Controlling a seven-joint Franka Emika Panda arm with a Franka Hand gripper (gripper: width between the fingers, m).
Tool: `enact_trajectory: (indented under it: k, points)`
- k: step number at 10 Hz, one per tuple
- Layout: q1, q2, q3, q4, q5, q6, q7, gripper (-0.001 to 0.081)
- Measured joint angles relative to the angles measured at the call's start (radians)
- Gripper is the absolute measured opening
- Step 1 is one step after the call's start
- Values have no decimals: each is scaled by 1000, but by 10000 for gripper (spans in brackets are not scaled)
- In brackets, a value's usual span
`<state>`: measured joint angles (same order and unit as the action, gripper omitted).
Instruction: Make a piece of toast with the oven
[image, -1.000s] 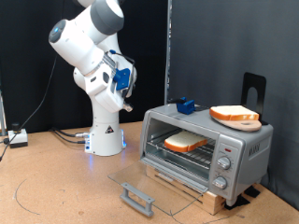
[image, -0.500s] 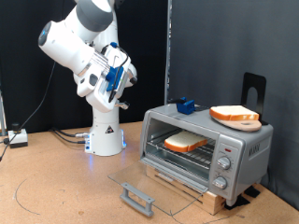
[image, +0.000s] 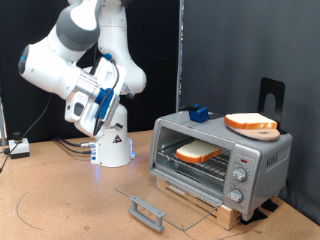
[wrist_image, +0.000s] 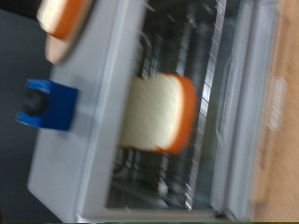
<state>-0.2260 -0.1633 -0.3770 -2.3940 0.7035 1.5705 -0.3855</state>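
Note:
The oven (image: 262, 155) stands at the exterior view's right with its glass door (image: 170, 192) folded down flat and its grey bar handle (image: 147, 211) in front. The piece of toast (image: 199, 152) lies flat on the wire rack inside. The wrist view also shows the toast (wrist_image: 159, 114) inside the oven (wrist_image: 98, 89). My gripper (image: 97, 100) is up at the exterior view's left, well away from the oven. Nothing shows between its fingers. The fingers do not show in the wrist view.
A second bread slice on a round wooden board (image: 251, 124) sits on the oven's top, next to a small blue block (image: 197, 114); both show in the wrist view, the board (wrist_image: 64, 21) and the block (wrist_image: 49, 103). Knobs (image: 239, 178) are on the side panel. A black stand (image: 271, 95) rises behind.
The arm has swung to the exterior view's left and lower, taking the gripper farther from the oven. The toast, the open door and the things on top have not moved.

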Motion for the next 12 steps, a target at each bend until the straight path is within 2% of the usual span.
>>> enact_trajectory:
  k: [1, 2, 5, 8, 10, 11, 12]
  points:
    - [-1, 43, 1, 30, -29, 2, 17, 804]
    - [-1, 41, 1, 28, -16, 1, 7, 804]
    - [-2, 77, -18, 50, 4, -82, -39, 804]
    - [-19, 220, -40, 147, 2, -148, -24, 804]
    - [-26, 304, -42, 204, -48, -123, -55, 804]
    - [-27, 336, -42, 231, -63, -111, -73, 804]
    - [-27, 336, -42, 228, -54, -116, -73, 804]
